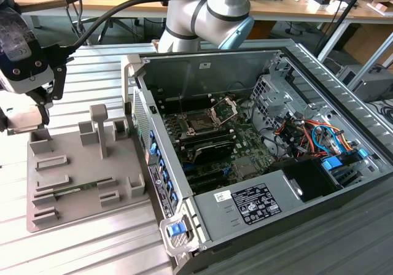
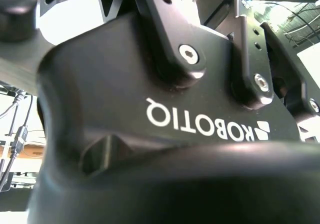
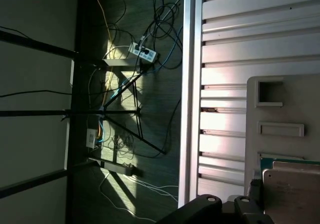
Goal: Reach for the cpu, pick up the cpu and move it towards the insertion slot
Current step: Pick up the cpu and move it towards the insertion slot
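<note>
Even daylight in the exterior view, first wrist view dim, sun patch on dark grey floor (image 3: 120, 54), second wrist view backlit.

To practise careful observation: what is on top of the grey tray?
A green memory stick lies flat in a groove of the grey tray, near upright grey posts. The claw hangs over one corner, hiding whatever lies beneath it.

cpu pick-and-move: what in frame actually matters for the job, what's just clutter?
Job:
- gripper, at the corner of the grey tray
- cpu, held in the gripper
- insertion slot, inside the open case

Lying about:
- memory stick on the tray
- power supply
- coloured cables
- floor power strip
</note>
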